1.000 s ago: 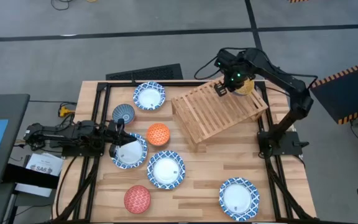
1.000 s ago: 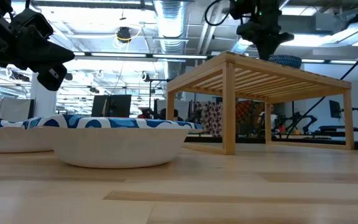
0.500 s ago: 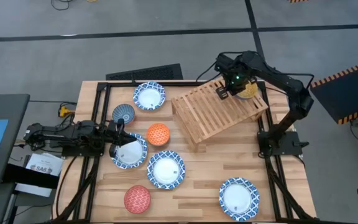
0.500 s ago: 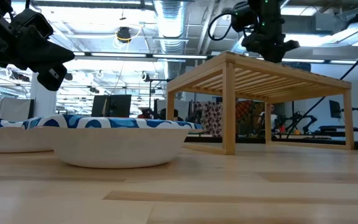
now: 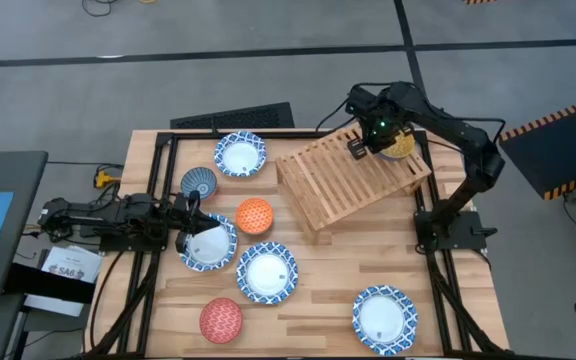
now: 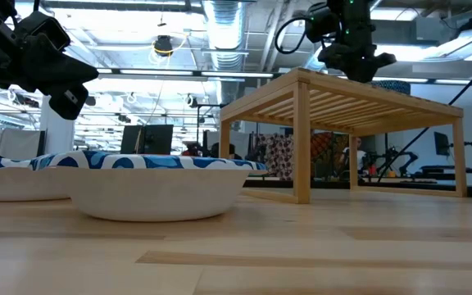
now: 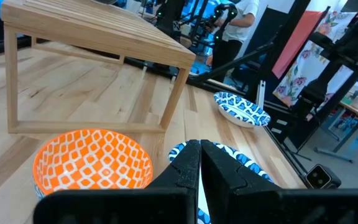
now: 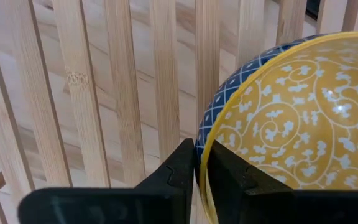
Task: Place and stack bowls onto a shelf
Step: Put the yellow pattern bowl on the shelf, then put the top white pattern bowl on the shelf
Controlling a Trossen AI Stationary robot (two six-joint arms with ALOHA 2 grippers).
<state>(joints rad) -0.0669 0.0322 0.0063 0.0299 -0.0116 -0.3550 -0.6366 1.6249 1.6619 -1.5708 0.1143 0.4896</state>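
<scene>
Shelf (image 5: pixel 353 178) sits on the table's (image 5: pixel 318 300) far right part. One bowl (image 5: pixel 398 142) on its far right corner, under the right gripper (image 5: pixel 376 140). Seven bowls on the tabletop, mostly left of the shelf. Left gripper (image 5: pixel 190 213) at the left edge.

Wooden table (image 5: pixel 318 300) down below, a dark keyboard (image 5: pixel 233 116) lying at its far edge. Grey floor all around, yellow-black hazard stripes (image 5: pixel 568 112) off to the right. Low angle now: a dark monitor (image 6: pixel 156 138) sits back in the room. Beyond, a person (image 7: pixel 238 18) in white stands near floral cloth (image 7: pixel 297 74).
</scene>
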